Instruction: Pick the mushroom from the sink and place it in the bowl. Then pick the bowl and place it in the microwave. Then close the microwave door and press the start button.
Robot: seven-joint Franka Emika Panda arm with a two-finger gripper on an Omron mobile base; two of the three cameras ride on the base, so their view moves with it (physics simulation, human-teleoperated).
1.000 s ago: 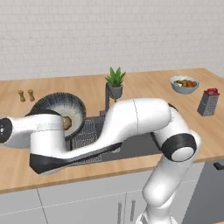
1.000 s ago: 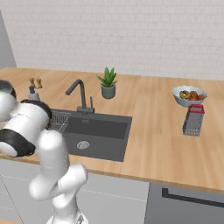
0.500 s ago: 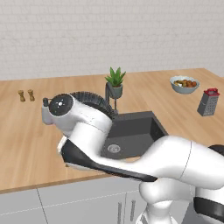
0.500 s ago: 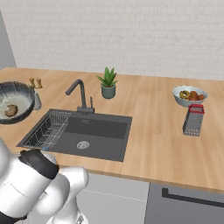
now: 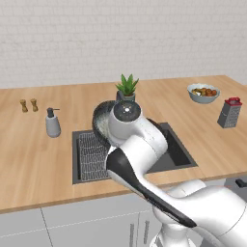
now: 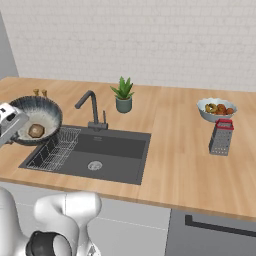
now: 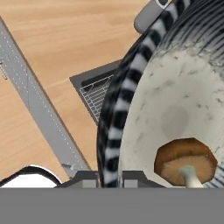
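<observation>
Since the earlier frames, the arm has swung: the bowl (image 6: pixel 34 120), formerly seen over the counter left of the sink, now hangs above the sink's wire rack (image 5: pixel 94 154).

Nearest, in the hand view, the gripper (image 7: pixel 110 178) is clenched on the bowl's rim (image 7: pixel 114 127) at 6 o'clock, one finger on the striped outside and one on the speckled inside. The mushroom (image 7: pixel 186 162) lies loose inside, at 4 o'clock, just beside the grip.

Handling judgement: the bowl looks stiff and moderately heavy. A single-point rim grip leaves most of its mass cantilevered, so tilt and slip are the risks. Keep the rim level. The mushroom looks light and rounded and is likely to roll if the bowl tips.

Farther out, the sink (image 6: pixel 117 150) lies below the bowl, with the faucet (image 6: pixel 89 106) at 12 o'clock of the basin. Beyond are the potted plant (image 6: pixel 123 95), the soap dispenser (image 5: pixel 52 123), the grater (image 6: pixel 220 137) and the food bowl (image 6: pixel 216 108).
</observation>
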